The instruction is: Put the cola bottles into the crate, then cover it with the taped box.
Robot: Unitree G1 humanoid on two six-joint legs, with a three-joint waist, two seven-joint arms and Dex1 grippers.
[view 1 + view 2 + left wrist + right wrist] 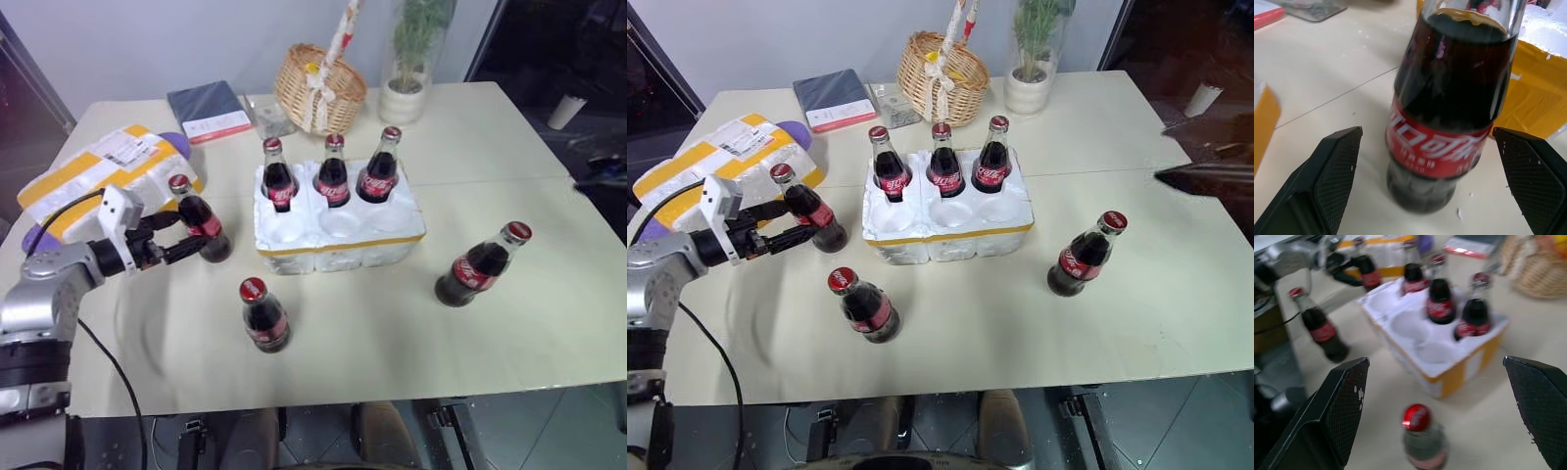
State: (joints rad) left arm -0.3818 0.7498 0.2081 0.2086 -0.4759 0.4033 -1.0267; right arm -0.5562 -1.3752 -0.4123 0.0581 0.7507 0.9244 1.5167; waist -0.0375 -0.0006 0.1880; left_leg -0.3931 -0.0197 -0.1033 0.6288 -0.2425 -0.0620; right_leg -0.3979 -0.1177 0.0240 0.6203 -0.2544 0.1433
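Cream table [509,343] bearing: crate [338,240] at centre; three loose cola bottles [265,315] on the surface around it; taped box [103,176] at left; wicker basket [318,90], potted plant [411,73], dark notebook [208,111] along far edge.

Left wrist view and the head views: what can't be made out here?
- Bottle between the open left gripper fingers: cap cut off by the frame's edge.
- Taped box: its near side is hidden behind the left arm in the left eye view.
- Shipping label: print too small.
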